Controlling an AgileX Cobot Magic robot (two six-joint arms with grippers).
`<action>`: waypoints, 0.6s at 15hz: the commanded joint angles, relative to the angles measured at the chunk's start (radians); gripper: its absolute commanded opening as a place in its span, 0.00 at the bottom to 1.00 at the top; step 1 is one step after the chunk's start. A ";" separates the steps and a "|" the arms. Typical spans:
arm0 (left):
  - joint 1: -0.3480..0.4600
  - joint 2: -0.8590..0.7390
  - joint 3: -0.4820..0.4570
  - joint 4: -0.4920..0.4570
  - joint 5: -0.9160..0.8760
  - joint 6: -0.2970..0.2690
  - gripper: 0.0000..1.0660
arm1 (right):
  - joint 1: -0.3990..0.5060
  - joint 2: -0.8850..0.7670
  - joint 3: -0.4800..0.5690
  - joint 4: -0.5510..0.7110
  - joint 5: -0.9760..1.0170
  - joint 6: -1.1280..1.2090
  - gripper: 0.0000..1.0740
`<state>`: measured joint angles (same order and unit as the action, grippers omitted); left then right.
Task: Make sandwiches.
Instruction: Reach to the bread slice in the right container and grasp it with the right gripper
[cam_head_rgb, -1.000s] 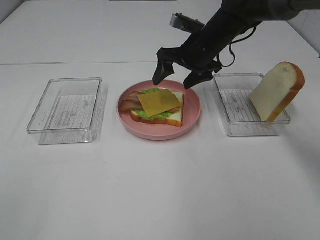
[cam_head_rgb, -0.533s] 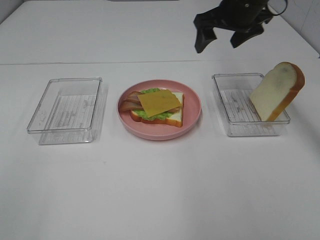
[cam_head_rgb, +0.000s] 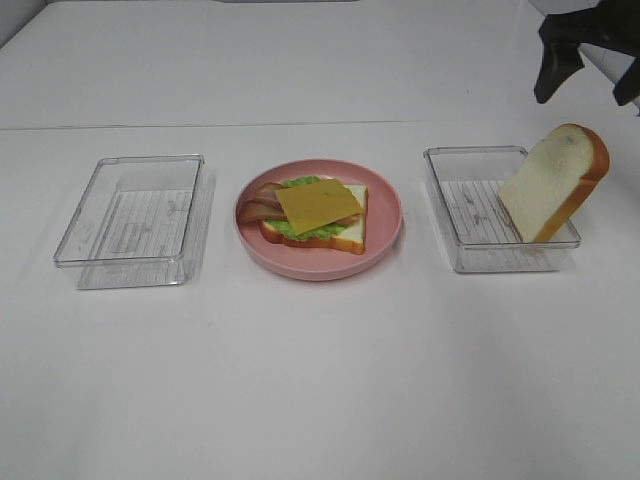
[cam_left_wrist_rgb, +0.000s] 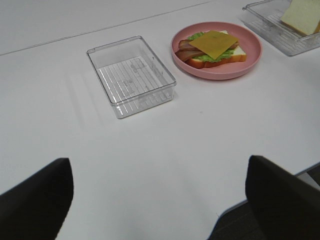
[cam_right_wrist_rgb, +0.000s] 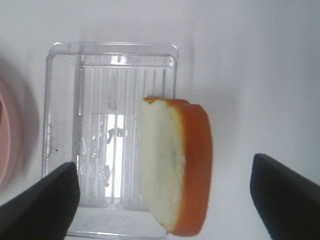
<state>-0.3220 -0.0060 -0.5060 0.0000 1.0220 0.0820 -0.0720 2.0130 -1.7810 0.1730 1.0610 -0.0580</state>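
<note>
A partial sandwich (cam_head_rgb: 318, 205) lies on the round pink plate (cam_head_rgb: 385, 235): a bread slice under lettuce, bacon and a yellow cheese slice on top. It also shows in the left wrist view (cam_left_wrist_rgb: 212, 45). A second bread slice (cam_head_rgb: 555, 180) leans upright against the far right end of a clear tray (cam_head_rgb: 470, 250). My right gripper (cam_head_rgb: 590, 78) is open and empty, high above and behind that slice. In the right wrist view the slice (cam_right_wrist_rgb: 170, 165) sits between the spread fingers of the right gripper (cam_right_wrist_rgb: 165, 200). My left gripper (cam_left_wrist_rgb: 160, 210) is open, empty, far from the plate.
An empty clear tray (cam_head_rgb: 130, 220) stands left of the plate, also in the left wrist view (cam_left_wrist_rgb: 131, 75). The white table's front edge shows by the left gripper. The plate's rim (cam_right_wrist_rgb: 10, 135) shows at the side of the right wrist view.
My right gripper has risen from just above the plate and swung right, and now hangs above the leaning bread slice. The sandwich and trays have not moved.
</note>
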 joint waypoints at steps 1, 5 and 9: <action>0.001 -0.021 0.004 0.000 0.004 0.002 0.82 | -0.068 0.005 -0.004 0.104 0.027 -0.040 0.76; 0.001 -0.021 0.004 0.000 0.004 0.002 0.82 | -0.083 0.067 -0.003 0.194 0.045 -0.112 0.76; 0.001 -0.021 0.004 0.000 0.004 0.002 0.82 | -0.083 0.125 -0.003 0.184 0.048 -0.100 0.76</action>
<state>-0.3220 -0.0060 -0.5060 0.0000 1.0220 0.0820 -0.1520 2.1310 -1.7810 0.3610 1.0980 -0.1530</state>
